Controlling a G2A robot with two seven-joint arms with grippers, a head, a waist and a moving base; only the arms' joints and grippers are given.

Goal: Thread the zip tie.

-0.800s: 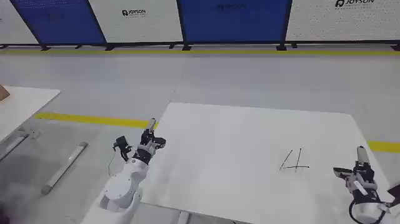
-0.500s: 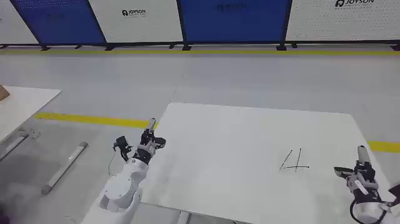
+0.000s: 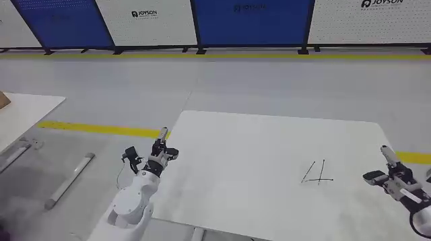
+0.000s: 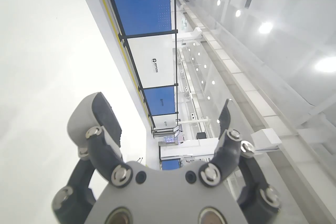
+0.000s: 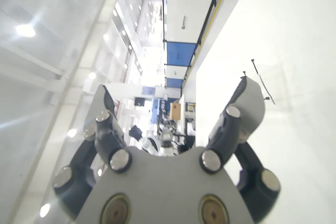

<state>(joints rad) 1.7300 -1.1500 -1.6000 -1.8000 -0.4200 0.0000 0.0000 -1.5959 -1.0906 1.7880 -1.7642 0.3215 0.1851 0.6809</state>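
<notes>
3 black zip ties [image 3: 322, 171] lie crossed on the white worktop [image 3: 256, 147], lower right of the top view. Near them the right end effector [image 3: 377, 163] gapes wide, empty. At lower left, the left end effector [image 3: 166, 145] is equally wide and empty.

Bright ceiling lights [image 5: 25, 30] overhead; table [image 5: 288, 25] glares white, seemingly overexposed.

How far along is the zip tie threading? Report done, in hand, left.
Done: nothing yet; the zip ties lie straight and loose on the table. In hand: nothing; the left gripper is open at the table's left edge, the right gripper open near the ties, touching none. Left: grasp a tie and thread its tail through its head.
</notes>
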